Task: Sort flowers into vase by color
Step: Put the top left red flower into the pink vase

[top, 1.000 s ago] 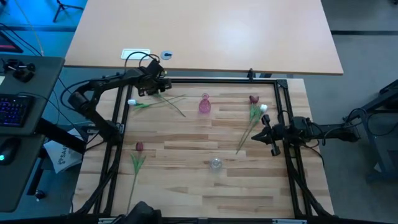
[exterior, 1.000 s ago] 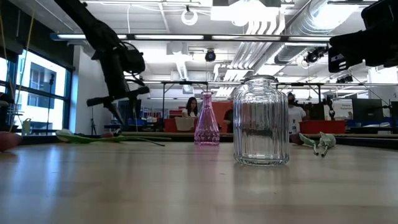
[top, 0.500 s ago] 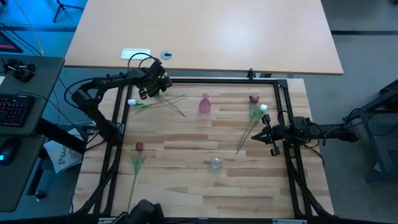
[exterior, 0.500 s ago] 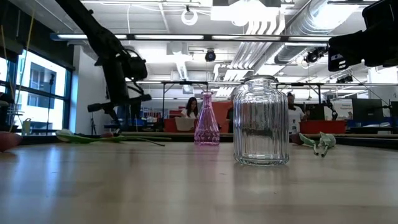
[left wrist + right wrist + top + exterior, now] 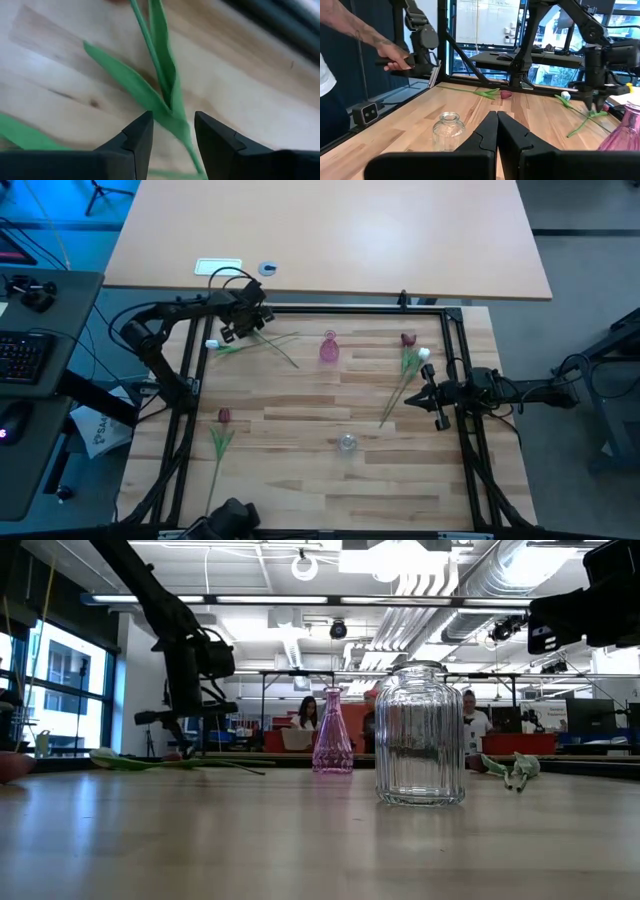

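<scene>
We are lowering the left gripper (image 5: 170, 131), jaws narrowly parted, astride a dark red tulip's stem (image 5: 159, 82); closing off-centre risks pinching only a leaf (image 5: 125, 80), letting the flower slip.

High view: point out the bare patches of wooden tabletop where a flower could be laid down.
The widest bare wood lies between the pink glass vase and the clear ribbed glass jar, reaching left toward the dark red tulip. The front right corner is bare too. It is crowded under the left gripper, over the crossed dark red and white tulips, and around the two tulips beside the right gripper.
</scene>
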Motion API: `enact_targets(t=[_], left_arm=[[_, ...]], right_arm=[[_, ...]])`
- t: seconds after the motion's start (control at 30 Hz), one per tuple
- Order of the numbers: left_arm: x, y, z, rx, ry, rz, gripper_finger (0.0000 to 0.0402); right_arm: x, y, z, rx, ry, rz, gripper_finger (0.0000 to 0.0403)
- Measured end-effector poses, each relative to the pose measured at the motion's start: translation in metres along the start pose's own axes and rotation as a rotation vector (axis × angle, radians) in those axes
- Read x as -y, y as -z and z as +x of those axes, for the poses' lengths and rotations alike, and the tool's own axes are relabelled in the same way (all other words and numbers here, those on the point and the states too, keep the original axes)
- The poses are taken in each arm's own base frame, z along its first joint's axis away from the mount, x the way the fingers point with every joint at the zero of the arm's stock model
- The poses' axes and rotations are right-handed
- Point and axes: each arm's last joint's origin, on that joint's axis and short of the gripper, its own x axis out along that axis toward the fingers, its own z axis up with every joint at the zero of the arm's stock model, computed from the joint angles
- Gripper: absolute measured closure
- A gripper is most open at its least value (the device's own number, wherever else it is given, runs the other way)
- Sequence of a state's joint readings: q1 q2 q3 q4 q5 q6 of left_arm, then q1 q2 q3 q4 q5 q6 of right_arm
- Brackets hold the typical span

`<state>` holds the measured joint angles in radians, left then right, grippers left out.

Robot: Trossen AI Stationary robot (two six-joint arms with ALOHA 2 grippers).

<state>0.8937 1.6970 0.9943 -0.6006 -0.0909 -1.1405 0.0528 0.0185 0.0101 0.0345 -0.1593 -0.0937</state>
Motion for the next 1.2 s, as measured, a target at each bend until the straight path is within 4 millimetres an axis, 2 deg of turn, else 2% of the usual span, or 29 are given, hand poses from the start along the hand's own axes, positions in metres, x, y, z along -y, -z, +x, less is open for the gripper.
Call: enact_targets(t=[0.17,0.47,0.63,0.8,1.2], left_arm=[[0.000,-0.004,0.000,-0.016,0.025,-0.007,0.0277],[0.003,0.012,-0.001,-0.039,-0.003,0.031,0.0290],[0.001,0.017,0.012,-0.027,-0.087,0.030,0.0299],[0.012,0.014,0.022,-0.014,0.007,-0.009,0.0300],[0.015,0.015,0.022,0.019,0.027,-0.053,0.0301]], right_arm=[[0.000,0.000,0.000,0.000,-0.004,-0.005,0.0402],[0.000,0.000,0.000,0.001,-0.007,-0.005,0.0402],[0.000,0.000,0.000,0.001,-0.006,-0.005,0.0402],[0.000,0.000,0.000,0.001,-0.006,-0.005,0.0402],[0.000,0.000,0.000,0.001,-0.007,0.006,0.0402]])
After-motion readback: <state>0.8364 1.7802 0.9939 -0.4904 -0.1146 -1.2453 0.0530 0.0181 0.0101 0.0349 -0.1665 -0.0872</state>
